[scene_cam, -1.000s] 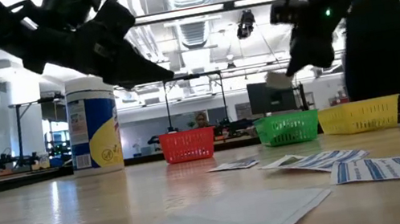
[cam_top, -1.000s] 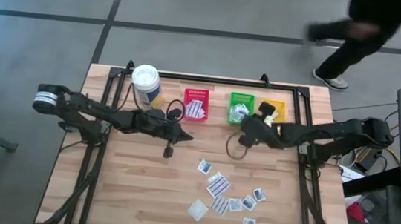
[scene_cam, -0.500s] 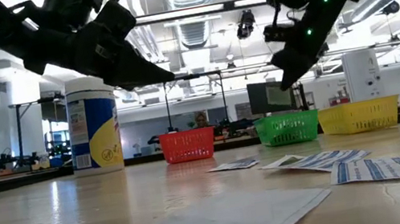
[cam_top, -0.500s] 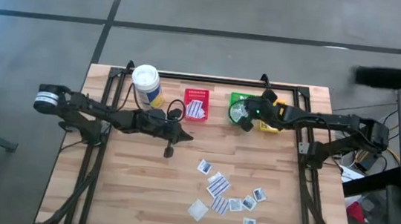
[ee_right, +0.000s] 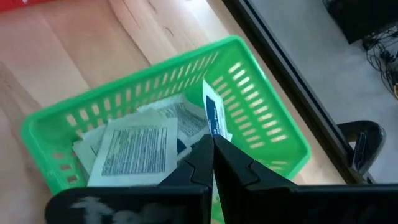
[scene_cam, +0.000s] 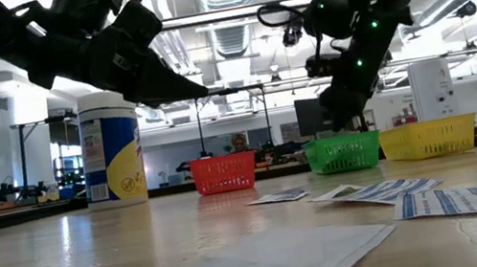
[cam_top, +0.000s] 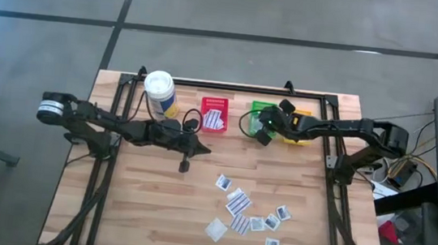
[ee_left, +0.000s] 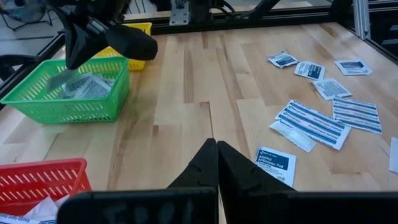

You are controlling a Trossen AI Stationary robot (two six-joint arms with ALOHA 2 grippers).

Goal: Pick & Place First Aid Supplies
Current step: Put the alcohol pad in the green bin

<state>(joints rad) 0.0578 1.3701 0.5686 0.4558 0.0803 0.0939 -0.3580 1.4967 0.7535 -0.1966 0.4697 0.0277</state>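
Note:
My right gripper (cam_top: 262,132) hangs over the green bin (cam_top: 262,111), shut on a small white packet with blue print (ee_right: 213,109). Other packets (ee_right: 138,149) lie inside that bin. My left gripper (ee_left: 216,146) is shut on nothing and hovers above the table's middle (cam_top: 203,149). Several first aid packets (cam_top: 246,211) lie flat on the wood toward the near right. The red bin (cam_top: 214,114) also holds packets. My right gripper pinches the packet's upper end (ee_right: 215,129) between its two fingertips. The fingers slant down from the table's right side. The packet hangs down below the fingertips, clear of the bin's contents, over the bin's inside.
A white canister with a yellow label (cam_top: 158,92) stands at the far left of the bins. The yellow bin (cam_top: 302,115) sits right of the green one, partly under my right arm. Black frame rails (cam_top: 231,85) run along the table's far edge and sides.
My right gripper has carried the packet from over the bare wood toward the table's far edge and a little left, sinking and rolling, until it hangs over the green bin. A person beyond the far right corner has walked out of the high view.

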